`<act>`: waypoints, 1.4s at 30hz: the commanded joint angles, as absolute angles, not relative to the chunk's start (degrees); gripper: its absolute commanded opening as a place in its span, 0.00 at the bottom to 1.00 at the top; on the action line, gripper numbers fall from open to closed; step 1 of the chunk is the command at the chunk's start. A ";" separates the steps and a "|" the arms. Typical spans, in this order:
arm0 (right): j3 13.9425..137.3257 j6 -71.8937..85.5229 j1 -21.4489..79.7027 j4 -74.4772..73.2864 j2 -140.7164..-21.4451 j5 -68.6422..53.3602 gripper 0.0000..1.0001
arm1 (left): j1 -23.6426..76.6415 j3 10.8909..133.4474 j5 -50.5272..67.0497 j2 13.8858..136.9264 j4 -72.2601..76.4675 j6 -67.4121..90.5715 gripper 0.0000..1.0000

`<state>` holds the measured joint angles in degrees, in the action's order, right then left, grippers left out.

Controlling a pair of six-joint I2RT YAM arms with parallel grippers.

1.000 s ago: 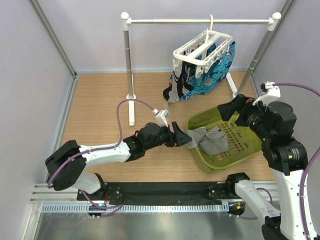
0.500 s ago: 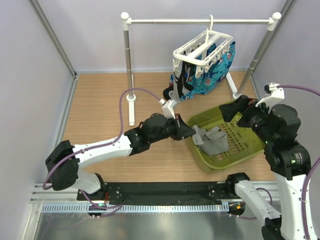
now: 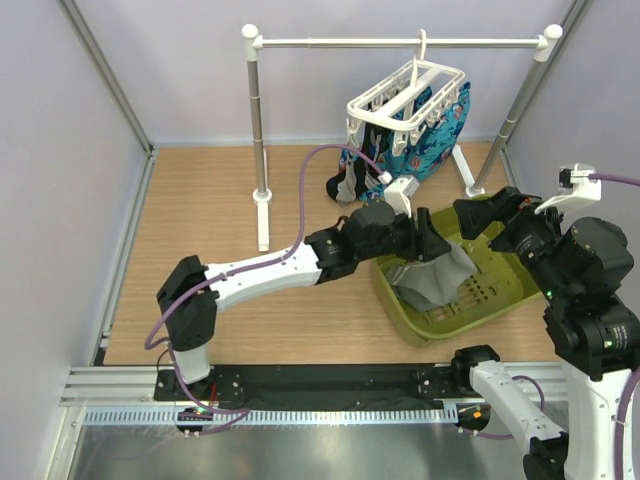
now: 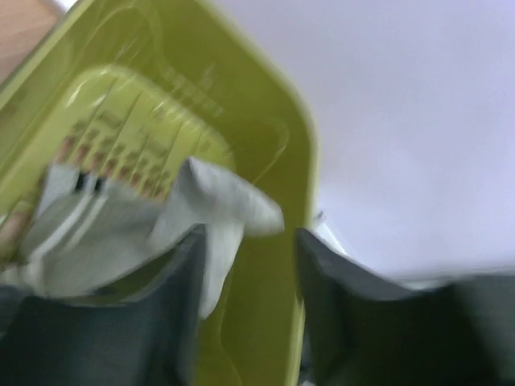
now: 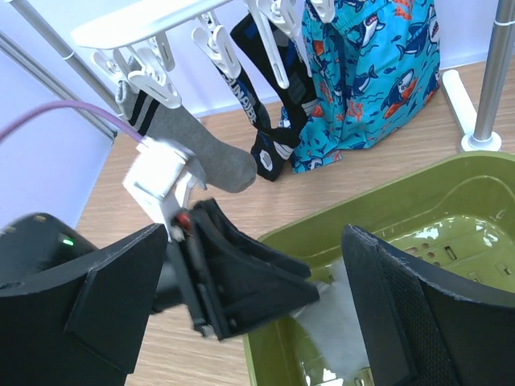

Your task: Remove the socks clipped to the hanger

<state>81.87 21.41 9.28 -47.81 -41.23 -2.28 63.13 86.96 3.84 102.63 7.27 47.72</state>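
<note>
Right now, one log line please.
left gripper open over basket | right gripper open, empty | grey sock in basket | other socks clipped on hanger

Left wrist view blurs the basket [image 4: 251, 108], and the hanger [image 5: 138, 22] is cropped above.

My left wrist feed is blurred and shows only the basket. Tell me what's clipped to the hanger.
Observer: A grey sock with a banded cuff hangs from a clip on the hanger.
Operator: Report anything else hanging there.
Observer: Black socks with white marks hang beside it, next to a blue shark-print cloth.
Operator: Give me the right gripper.
Observer: The right gripper hovers open above the basket's far edge.
</note>
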 commanded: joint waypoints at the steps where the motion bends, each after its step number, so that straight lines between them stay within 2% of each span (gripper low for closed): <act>1: 81.66 21.27 9.58 -46.06 -40.96 -1.93 0.98 | 64.07 86.68 -0.08 98.89 1.67 43.60 0.56; 2: 80.87 21.10 9.58 -45.97 -40.61 -2.72 0.98 | 64.07 85.18 -2.26 97.14 1.76 43.07 0.63; 3: 80.08 21.09 9.58 -45.10 -40.08 -3.33 0.98 | 64.07 84.04 -4.03 94.94 1.41 42.11 0.74; 5: 77.70 21.18 9.67 -43.86 -38.77 -4.56 0.99 | 64.07 81.83 -7.72 89.49 -1.39 39.30 0.85; 6: 77.09 21.27 9.67 -42.64 -38.50 -5.01 0.99 | 64.07 81.57 -10.26 87.91 -3.06 38.50 0.96; 8: 74.80 21.27 9.58 -41.05 -36.92 -6.06 0.99 | 63.98 82.26 -13.26 83.42 -10.61 36.31 0.98; 11: 66.21 21.88 9.67 -31.85 -34.20 -10.70 0.99 | 63.64 83.76 -21.42 78.23 -21.24 33.41 0.98; 14: 52.68 26.53 9.67 -14.46 -32.70 -18.27 0.99 | 61.45 83.85 -27.15 73.32 -27.06 30.68 0.97; 15: 46.90 29.33 9.67 -6.32 -32.52 -18.46 0.99 | 58.04 83.41 -26.72 72.17 -27.59 30.50 0.97; 20: 34.90 30.51 12.72 16.82 -32.25 -14.42 0.98 | 47.57 78.76 -18.57 65.40 -20.84 28.21 0.96; 23: 35.33 22.35 20.87 18.10 -38.65 -8.54 0.97 | 42.55 80.33 -13.29 66.79 -19.60 27.51 0.94; 28: 35.16 12.40 33.65 23.36 -49.56 -0.18 0.97 | 40.78 83.84 -6.87 70.13 -15.03 24.26 0.90; 30: 32.97 10.55 37.16 29.77 -51.76 5.44 0.97 | 40.69 85.77 -4.50 72.49 -14.50 23.73 0.87; 36: 32.52 -1.55 43.41 47.09 -65.55 17.46 0.96 | 40.69 91.31 -1.76 76.90 -11.60 23.03 0.81; 42: 38.75 -7.73 44.21 52.20 -77.67 23.99 0.96 | 40.69 93.43 -3.16 78.31 -10.38 22.59 0.77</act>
<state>33.78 -1.52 44.05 41.58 -74.46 16.67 41.10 91.05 -3.84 78.63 -14.59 23.86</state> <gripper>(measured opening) 0.963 0.772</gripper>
